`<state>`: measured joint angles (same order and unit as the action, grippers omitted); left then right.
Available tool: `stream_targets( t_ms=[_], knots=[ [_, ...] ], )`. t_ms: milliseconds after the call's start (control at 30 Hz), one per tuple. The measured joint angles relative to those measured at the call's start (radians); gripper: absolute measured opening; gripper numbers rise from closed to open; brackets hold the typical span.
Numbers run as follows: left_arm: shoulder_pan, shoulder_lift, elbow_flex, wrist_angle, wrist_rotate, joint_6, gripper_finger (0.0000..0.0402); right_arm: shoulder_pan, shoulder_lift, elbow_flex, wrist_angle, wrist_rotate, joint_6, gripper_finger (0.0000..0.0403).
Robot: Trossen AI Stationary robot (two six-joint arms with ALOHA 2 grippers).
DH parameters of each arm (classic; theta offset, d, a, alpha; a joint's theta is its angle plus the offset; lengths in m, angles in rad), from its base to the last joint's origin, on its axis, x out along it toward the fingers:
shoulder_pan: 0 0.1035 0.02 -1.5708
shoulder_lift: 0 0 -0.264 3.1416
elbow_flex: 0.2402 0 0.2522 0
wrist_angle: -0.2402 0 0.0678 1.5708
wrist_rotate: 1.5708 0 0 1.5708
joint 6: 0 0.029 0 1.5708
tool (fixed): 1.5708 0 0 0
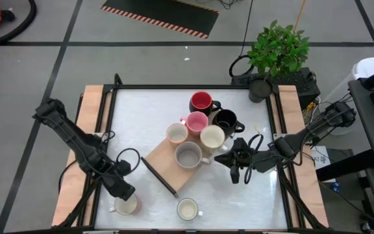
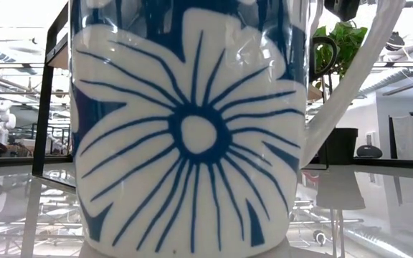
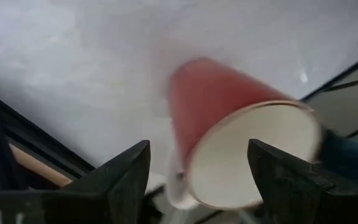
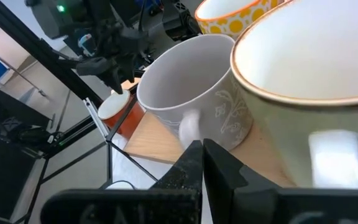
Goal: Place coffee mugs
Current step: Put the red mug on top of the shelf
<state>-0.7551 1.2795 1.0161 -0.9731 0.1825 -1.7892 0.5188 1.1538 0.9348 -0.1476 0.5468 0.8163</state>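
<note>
While the left gripper (image 1: 124, 194) hangs at lower left of the high view, jaws spread wide around a red mug (image 3: 229, 130) without clamping it, the right gripper (image 1: 234, 162) sits closed and empty right of centre. Six mugs (image 1: 200, 130) cluster mid-frame, at least four on a board (image 1: 164, 162). Another mug (image 1: 187, 209) stands bottom centre. Plant (image 1: 274, 49) upper right.

Lit evenly and brightly from overhead in the high view, with only soft, short shadows under the arms and mugs on the white table (image 1: 148, 110). Showed glossy streaks of glare across the blue-flowered mug (image 2: 192, 136) filling the low view (too close, edges bowed). Smeared by motion blur in the left wrist view, the red mug (image 3: 229, 137) soft-edged. Blown nearly white inside the nearest cream mug (image 4: 316, 56) in the right wrist view, the background dimmer.
</note>
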Motion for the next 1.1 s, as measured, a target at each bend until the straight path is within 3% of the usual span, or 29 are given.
stream_targets(
  t_ms=[167, 433, 567, 833, 1100],
  knots=[
    [-0.035, 0.028, -0.026, 0.043, -0.054, 0.168, 0.0274, 0.0, 0.0, 0.0, -0.004, 0.0, -0.017, 0.0],
    [-0.089, 0.082, -0.027, 0.029, -0.189, 0.314, 0.0263, 0.0, 0.0, 0.0, -0.004, -0.002, 0.006, 0.0],
    [-0.098, 0.123, -0.027, 0.033, -0.204, 0.407, 0.0208, 0.0, -0.001, 0.0, 0.001, -0.001, 0.009, 0.0],
    [-0.084, 0.153, -0.028, 0.033, -0.215, 0.461, 0.0025, 0.0, -0.031, 0.0, 0.001, 0.0, 0.036, 0.0],
    [-0.042, 0.123, 0.012, 0.034, -0.224, 0.448, 0.0024, 0.0, -0.064, 0.0, 0.002, 0.0, 0.036, 0.0]
  ],
)
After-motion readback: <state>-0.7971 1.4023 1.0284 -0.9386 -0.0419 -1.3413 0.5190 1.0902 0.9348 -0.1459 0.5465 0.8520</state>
